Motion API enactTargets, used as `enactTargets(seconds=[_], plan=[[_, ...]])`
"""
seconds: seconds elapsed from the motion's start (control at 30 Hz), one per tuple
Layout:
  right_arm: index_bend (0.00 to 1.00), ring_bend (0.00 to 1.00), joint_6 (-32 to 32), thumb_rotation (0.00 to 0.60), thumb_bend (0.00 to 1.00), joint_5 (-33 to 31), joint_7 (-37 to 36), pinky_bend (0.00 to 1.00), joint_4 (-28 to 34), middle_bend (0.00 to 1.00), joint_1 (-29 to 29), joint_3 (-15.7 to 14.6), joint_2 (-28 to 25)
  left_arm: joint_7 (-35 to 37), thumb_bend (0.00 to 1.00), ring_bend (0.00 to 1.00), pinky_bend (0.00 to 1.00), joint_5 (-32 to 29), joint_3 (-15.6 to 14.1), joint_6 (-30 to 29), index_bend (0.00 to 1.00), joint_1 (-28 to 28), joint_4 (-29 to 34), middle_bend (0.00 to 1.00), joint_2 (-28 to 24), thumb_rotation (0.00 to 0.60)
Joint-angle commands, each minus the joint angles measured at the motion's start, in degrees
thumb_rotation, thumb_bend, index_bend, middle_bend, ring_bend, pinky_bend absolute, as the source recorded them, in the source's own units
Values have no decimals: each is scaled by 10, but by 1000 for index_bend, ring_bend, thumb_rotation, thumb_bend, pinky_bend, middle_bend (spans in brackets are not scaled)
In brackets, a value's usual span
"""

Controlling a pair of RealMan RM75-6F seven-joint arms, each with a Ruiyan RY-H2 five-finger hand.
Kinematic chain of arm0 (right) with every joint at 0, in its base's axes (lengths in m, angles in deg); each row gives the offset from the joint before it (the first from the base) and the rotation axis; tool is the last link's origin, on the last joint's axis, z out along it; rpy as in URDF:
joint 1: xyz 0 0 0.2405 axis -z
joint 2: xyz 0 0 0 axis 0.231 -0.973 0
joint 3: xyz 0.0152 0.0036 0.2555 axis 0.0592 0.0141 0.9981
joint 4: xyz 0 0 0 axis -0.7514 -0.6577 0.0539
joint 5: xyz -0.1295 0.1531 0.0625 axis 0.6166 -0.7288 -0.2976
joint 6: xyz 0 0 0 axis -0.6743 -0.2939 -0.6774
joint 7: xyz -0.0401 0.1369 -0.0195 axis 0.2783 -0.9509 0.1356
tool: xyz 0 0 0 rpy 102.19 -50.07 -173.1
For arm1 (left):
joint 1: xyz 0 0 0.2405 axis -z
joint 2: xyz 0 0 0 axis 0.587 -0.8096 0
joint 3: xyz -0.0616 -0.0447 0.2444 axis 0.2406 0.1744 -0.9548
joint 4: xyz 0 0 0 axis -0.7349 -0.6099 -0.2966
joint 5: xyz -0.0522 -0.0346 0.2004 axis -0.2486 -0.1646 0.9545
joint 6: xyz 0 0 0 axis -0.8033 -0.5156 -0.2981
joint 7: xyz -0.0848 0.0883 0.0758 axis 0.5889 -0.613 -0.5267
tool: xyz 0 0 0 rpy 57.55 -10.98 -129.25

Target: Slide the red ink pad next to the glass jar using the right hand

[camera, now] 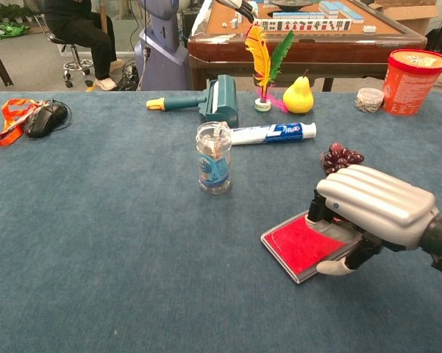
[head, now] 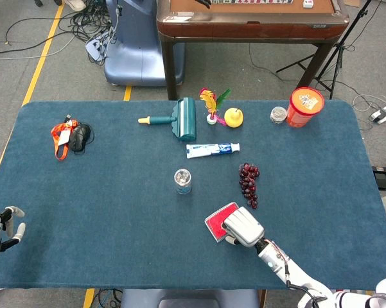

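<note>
One flat square red ink pad in a clear plastic case [camera: 304, 245], on the blue felt-covered table [head: 115, 212], nearer the middle than the front edge, right of centre. Right hand [camera: 371, 207] rests palm-down over its right part, fingers curled over the far edge, thumb at the near corner; pressing rather than lifting. Small clear glass jar with blue label [camera: 214, 158] stands well apart, up-left. Judged light, rigid, thin; smooth case likely drags on felt. Push flat from above. Left hand [head: 1, 230] idle at the front-left corner, fingers apart, empty.
</note>
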Motion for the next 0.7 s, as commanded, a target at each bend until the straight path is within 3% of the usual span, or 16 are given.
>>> enactTargets(seconds=[0.03,0.7], plan=[[1000,1000,-2,600,0,-1,2,1000,3,1000,3,-4,-4,0,396,599,791,0,0,1,474,0,0,740,0,600],[1000,1000,9,600,0,-24,-1,1000,-21,1000,-4,6,8,1,396,599,791,-2,0,2,474,0,0,740,0,600]])
